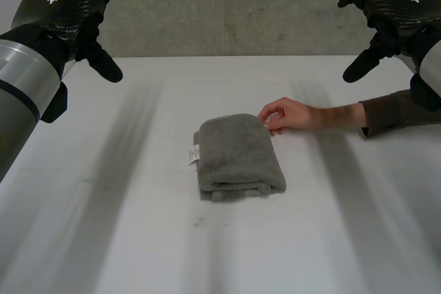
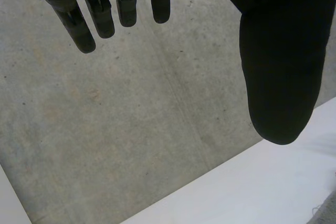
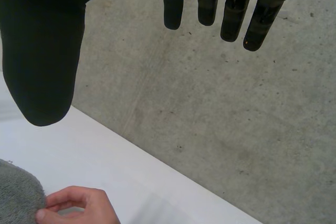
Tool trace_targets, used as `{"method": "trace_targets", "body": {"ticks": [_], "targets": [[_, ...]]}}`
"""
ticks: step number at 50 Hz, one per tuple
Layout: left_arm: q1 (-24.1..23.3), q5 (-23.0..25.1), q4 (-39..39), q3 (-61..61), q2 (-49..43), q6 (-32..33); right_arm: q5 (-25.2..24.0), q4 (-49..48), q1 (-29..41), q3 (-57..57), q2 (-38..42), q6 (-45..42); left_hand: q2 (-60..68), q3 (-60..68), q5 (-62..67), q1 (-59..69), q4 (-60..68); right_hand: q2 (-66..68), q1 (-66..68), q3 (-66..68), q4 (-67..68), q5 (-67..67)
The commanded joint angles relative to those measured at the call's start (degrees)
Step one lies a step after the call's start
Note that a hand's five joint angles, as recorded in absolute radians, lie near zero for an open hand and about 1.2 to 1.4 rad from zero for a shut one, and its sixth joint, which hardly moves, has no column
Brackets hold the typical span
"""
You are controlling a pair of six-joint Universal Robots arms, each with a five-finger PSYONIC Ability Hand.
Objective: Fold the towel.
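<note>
A grey towel (image 1: 238, 157) lies folded into a thick rectangle in the middle of the white table (image 1: 124, 239), a small white label on its left edge. My left hand (image 1: 65, 6) hangs high over the table's far left, well clear of the towel, fingers straight and thumb apart, holding nothing. My right hand (image 1: 393, 8) hangs high at the far right, likewise open and empty. In the left wrist view my left hand's fingers (image 2: 100, 11) point toward the concrete wall. In the right wrist view the towel's corner (image 3: 18, 195) lies beyond the thumb.
A person's hand (image 1: 286, 114) reaches in from the right and touches the towel's far right corner; its forearm in a dark sleeve (image 1: 396, 111) lies across the table under my right hand. The person's fingers (image 3: 79, 205) pinch the towel's edge. A concrete wall (image 1: 234, 5) backs the table.
</note>
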Motion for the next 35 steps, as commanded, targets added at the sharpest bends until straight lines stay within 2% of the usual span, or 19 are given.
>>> {"method": "trace_targets", "body": {"ticks": [1, 35], "targets": [[0.4, 0.8, 0.2, 0.0, -0.1, 0.0, 0.1, 0.0, -0.2, 0.6, -0.1, -0.2, 1.0, 0.9, 0.1, 0.4, 1.0, -3.7, -4.2, -2.4, -3.5, -3.3], [0.9, 1.6, 2.0, -0.9, 0.5, -0.1, -0.1, -0.2, 0.5, 1.1, 0.1, 0.0, 0.5, 0.4, -0.4, -0.1, 0.5, -3.7, -4.2, -2.4, -3.5, -3.3]]}}
